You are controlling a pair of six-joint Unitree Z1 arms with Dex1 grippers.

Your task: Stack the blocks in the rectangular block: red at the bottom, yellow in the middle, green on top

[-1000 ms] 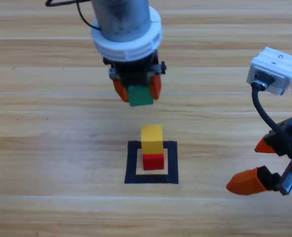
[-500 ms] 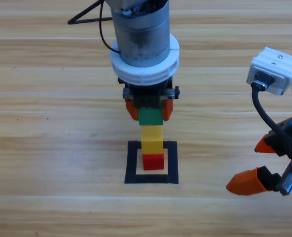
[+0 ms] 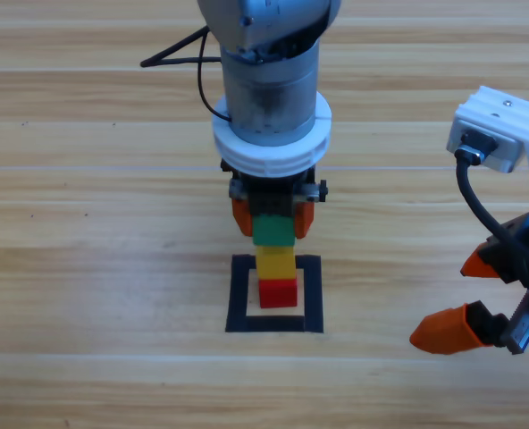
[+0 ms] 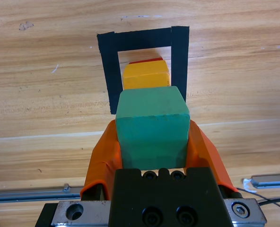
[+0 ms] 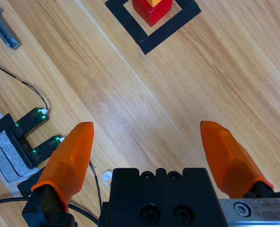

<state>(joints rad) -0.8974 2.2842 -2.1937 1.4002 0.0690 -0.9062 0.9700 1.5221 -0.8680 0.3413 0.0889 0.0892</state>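
Since a second ago we see the left arm has come forward from behind the tape outline toward the stack. Then its gripper hung well back of the stack with the green cube in the air; half a second ago the cube was already over the yellow one, and now it sits a touch lower and closer in the high view, directly above the yellow cube. The right arm has not moved in that time.

The left gripper is clenched on the green cube, one orange jaw against each side face, which we see clearly in the left wrist view, where the cube fills the gap between the jaws of the gripper. Beyond the cube in that view we see the yellow top and a sliver of red, all lined up inside the black rectangle. Whether green already rests on yellow or hangs just above it, we cannot tell.

The red cube stands on the desk inside the rectangle, with yellow on it.

The right gripper waits at the right edge, well apart from the stack, its jaws spread wide with nothing between them.
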